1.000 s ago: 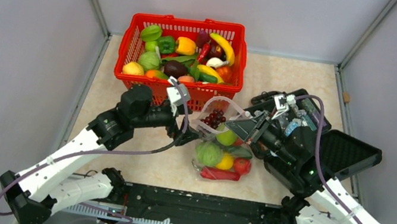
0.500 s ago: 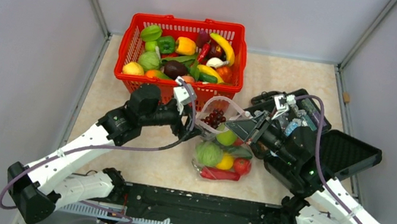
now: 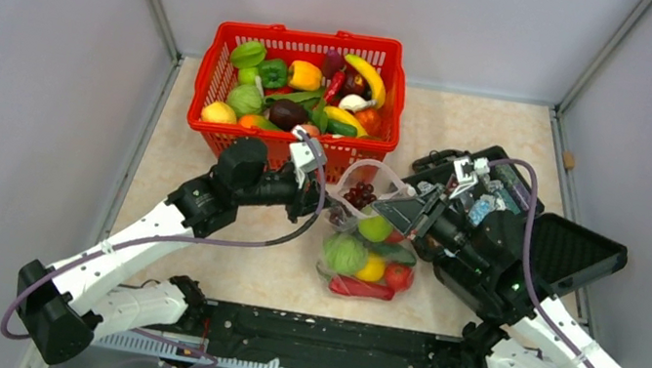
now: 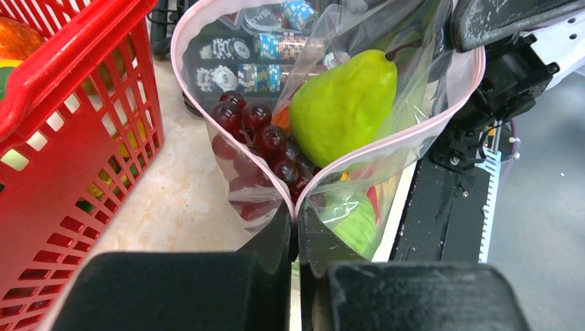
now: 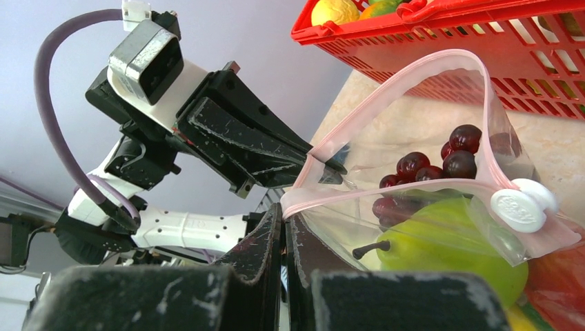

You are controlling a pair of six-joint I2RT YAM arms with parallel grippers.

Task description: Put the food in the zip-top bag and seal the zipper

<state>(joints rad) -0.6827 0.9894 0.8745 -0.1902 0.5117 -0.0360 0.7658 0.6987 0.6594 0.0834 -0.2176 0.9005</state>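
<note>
Both arms are on the zip-top bag (image 3: 361,249). It sits mid-table (image 3: 223,247), just in front of the red basket (image 3: 311,35), with the open black case (image 3: 578,252) close on its right.

Left gripper (image 4: 296,215): fingers pressed together, pinching the bag's rim on the left side. The pink zipper (image 4: 407,131) strip bends into a V right at the pinch.

Right gripper (image 5: 284,219): also clamped tight on the strip, on the opposite side of the mouth.

The mouth is lifted off the table and gapes wide between the two pinches, so it isn't sealed. The white slider (image 5: 521,203) sits on the strip off to one end, apart from both grippers.

Food in the bag:
- The green pear (image 4: 341,103) is on top near the mouth, stem up, touching the purple grapes (image 4: 259,134) beside it.
- Lower down, the cabbage (image 3: 344,252), lemon (image 3: 371,266) and tomato (image 3: 398,274) lie in a row, touching.
- The cucumber (image 3: 395,251) lies between the pear and the tomato.
- The red chili (image 3: 363,288) lies flat along the bag's bottom edge, nearest the arm bases.

The lower half of the bag rests on the table, and only the mouth end is raised.

The basket is full of other toy produce, including a banana (image 3: 366,74) and a yellow pepper (image 3: 305,74). None of it touches the bag.
</note>
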